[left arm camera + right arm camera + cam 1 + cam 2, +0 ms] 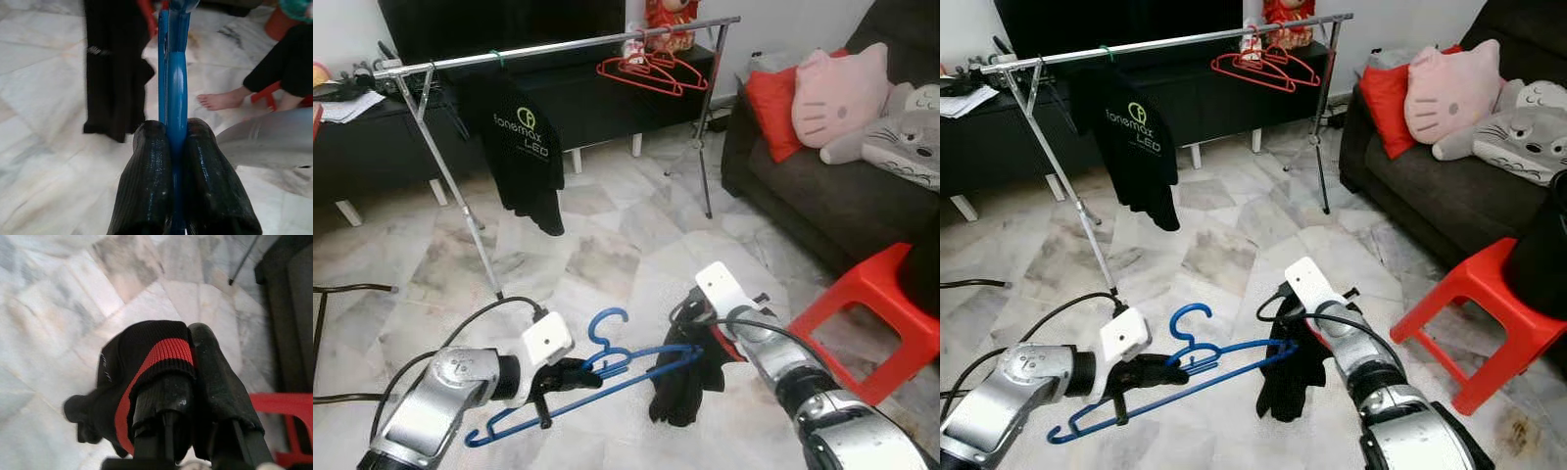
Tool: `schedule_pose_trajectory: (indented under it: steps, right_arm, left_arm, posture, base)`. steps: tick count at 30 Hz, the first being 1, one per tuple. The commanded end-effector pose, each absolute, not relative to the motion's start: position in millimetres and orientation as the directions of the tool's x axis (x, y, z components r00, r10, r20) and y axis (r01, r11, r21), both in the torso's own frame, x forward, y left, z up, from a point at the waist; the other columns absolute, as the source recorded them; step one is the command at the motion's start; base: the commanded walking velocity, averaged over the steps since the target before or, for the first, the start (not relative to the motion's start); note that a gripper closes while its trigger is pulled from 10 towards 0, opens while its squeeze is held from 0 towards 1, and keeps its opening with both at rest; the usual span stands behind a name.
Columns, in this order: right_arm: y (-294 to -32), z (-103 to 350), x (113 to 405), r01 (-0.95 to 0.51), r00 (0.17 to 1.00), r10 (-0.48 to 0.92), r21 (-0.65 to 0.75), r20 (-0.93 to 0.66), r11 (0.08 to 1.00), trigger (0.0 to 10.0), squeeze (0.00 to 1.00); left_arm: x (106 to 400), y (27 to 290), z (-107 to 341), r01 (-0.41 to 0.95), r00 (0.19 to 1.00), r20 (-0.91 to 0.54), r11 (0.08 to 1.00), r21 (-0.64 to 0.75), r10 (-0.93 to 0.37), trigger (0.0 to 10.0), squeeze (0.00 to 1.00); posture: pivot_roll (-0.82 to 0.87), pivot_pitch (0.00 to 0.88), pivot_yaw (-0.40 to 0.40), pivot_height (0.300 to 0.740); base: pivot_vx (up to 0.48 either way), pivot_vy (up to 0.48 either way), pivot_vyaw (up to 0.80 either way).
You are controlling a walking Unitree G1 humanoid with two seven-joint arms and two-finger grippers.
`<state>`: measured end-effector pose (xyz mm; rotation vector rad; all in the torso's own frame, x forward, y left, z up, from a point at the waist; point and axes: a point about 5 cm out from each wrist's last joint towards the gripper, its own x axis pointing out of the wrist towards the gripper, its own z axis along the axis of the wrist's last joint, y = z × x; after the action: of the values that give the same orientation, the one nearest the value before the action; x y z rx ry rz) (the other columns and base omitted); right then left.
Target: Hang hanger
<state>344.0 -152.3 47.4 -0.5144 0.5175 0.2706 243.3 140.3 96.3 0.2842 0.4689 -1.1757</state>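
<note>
The blue hanger (592,377) is held low over the marble floor (607,245), pinched between the left gripper's (570,374) jaws; the right gripper's (700,343) jaws clamp a black garment (680,392) draped at its far end, the clothes rail (558,47) well beyond

My head cameras look forward and down over both arms, sharing the marble floor (607,255) and clothes rack (558,46). My wrist cameras sit close, sighting along their own fingers toward that floor.
</note>
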Motion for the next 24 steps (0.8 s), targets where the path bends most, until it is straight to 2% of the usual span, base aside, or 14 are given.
schedule_pose_trajectory:
  steps: [1,6,13,19,24]
  right_arm:
    - [-147.8,56.5,351.1,-0.367,0.853,0.137,-0.391,-0.504,0.844,10.0,0.0]
    - [-140.8,53.2,349.3,-0.374,0.844,0.159,-0.35,-0.512,0.859,10.0,0.0]
    - [-140.7,54.1,349.8,-0.367,0.849,0.161,-0.343,-0.502,0.865,10.0,0.0]
    - [-143.9,53.1,348.6,-0.369,0.85,0.161,-0.35,-0.501,0.861,10.0,0.0]
    - [-145.4,54.1,349.0,-0.366,0.854,0.16,-0.353,-0.496,0.861,10.0,0.0]
  left_arm:
    - [243.9,132.6,103.5,0.942,0.285,-0.475,0.336,-0.024,-0.833,10.0,0.0]
    - [250.4,128.5,103.3,0.93,0.327,-0.48,0.367,0.011,-0.814,10.0,0.0]
    - [260.8,130.0,94.4,0.875,0.448,-0.492,0.478,0.072,-0.747,10.0,0.0]
    - [259.0,131.6,92.0,0.871,0.452,-0.502,0.486,0.07,-0.738,10.0,0.0]
    - [263.4,135.3,92.1,0.848,0.493,-0.499,0.521,0.094,-0.713,10.0,0.0]
  posture:
    - [-0.01,0.0,-0.05,0.74]
    - [-0.01,0.0,-0.055,0.74]
    - [-0.02,0.0,-0.052,0.74]
    - [-0.02,0.0,-0.051,0.74]
    - [-0.02,0.0,-0.052,0.74]
  base:
    - [0.0,0.0,0.0]
    - [0.0,0.0,0.0]
    - [0.0,0.0,0.0]
    - [0.0,0.0,0.0]
    - [0.0,0.0,0.0]
